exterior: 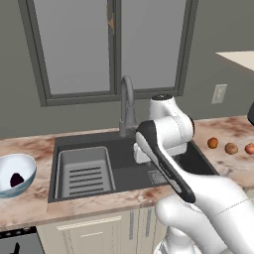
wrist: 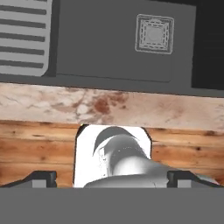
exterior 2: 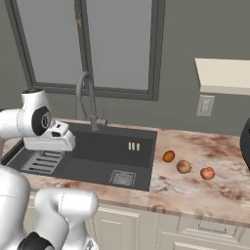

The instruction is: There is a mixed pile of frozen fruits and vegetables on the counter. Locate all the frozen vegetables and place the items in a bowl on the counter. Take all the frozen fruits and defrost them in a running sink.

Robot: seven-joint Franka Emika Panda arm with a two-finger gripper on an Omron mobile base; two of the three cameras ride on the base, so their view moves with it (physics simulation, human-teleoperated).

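Observation:
The pale blue-white bowl [exterior: 29, 169] sits on the counter [exterior: 30, 203] left of the sink [exterior: 129, 158] and holds the dark purple lump [exterior: 17, 178]. On the counter right of the sink lie the orange ball [exterior: 213, 143] [exterior 2: 169, 156], the brown oval [exterior: 231, 148] [exterior 2: 184, 167] and the reddish ball [exterior: 250, 148] [exterior 2: 207, 173] in a row. My gripper [wrist: 111, 178] hovers over the sink's front part, looking down at the basin and counter edge. It is open, its fingertips [wrist: 41, 177] wide apart with nothing between them.
A grey ribbed tray [exterior: 84, 173] fills the sink's left half, and a square drain [wrist: 153, 35] lies in the right half. The arched faucet [exterior: 126, 101] stands behind the basin. A dark object [exterior 2: 245, 139] stands at the counter's far right.

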